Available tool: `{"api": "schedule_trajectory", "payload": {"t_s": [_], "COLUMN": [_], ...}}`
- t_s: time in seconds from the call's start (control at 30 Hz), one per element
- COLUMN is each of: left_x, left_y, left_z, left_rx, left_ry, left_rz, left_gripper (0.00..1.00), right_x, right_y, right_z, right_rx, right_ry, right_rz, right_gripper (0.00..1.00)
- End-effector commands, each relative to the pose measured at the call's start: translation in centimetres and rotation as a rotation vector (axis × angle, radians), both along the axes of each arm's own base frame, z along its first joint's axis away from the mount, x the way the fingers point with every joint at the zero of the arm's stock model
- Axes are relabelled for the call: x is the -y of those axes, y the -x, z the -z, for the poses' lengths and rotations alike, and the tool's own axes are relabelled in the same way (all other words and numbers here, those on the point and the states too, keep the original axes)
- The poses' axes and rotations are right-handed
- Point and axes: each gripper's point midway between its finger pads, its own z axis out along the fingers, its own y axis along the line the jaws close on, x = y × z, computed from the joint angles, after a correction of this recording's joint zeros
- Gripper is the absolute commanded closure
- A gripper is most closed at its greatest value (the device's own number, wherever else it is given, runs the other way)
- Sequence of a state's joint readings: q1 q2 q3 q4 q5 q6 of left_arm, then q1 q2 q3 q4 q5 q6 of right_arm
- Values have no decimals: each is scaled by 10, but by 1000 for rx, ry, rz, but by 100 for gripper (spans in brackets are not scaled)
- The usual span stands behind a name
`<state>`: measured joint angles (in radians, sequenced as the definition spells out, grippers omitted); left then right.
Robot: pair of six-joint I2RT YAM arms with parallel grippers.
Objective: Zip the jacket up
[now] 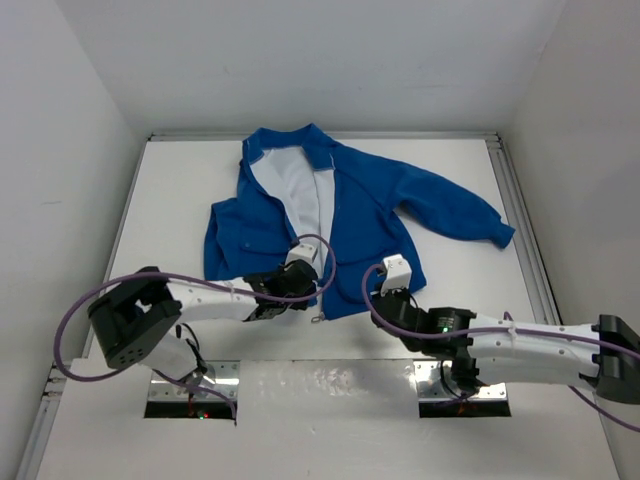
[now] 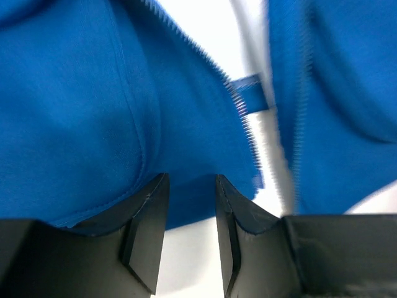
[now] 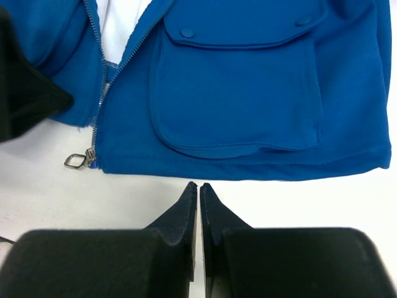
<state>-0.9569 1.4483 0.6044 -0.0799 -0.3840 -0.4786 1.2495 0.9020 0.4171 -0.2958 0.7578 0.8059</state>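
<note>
The bright blue jacket lies flat on the white table, front open, with its white lining showing. Its small metal zipper pull rests at the bottom hem, at the foot of the zipper teeth. My left gripper is open over the hem of the left front panel, beside the zipper; only hem and table show between its jaws. My right gripper is shut and empty, tips just short of the hem below the flap pocket.
White walls enclose the table on three sides, with a metal rail along the right edge. Two recessed mounts sit at the near edge. The jacket's right sleeve stretches toward the rail.
</note>
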Motion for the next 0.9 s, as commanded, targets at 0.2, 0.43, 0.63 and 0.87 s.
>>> {"api": "schedule_trajectory", "payload": {"t_s": [0.2,0.43,0.63,0.87], "left_x": [7,9,17,3], "left_y": [-7,-7,-6,0], "left_z": [25,-1,-72,-111], "left_rx": [1,53,213,355], "left_ry": [-80,40,433,642], "left_rz": [-44,-86,-120,-119], "left_gripper": [83,100,100,100], "right_x": [-10,-14,-36,-100], "right_y": [-1,-4,-14,-25], "right_z": [-7,-8,-32,-59], "right_rx": [12,34,42,-16], "right_ry": [-86,-131,-212,-417], "right_rz": [2,3,53,-73], "right_gripper": [72,66,100,77]}}
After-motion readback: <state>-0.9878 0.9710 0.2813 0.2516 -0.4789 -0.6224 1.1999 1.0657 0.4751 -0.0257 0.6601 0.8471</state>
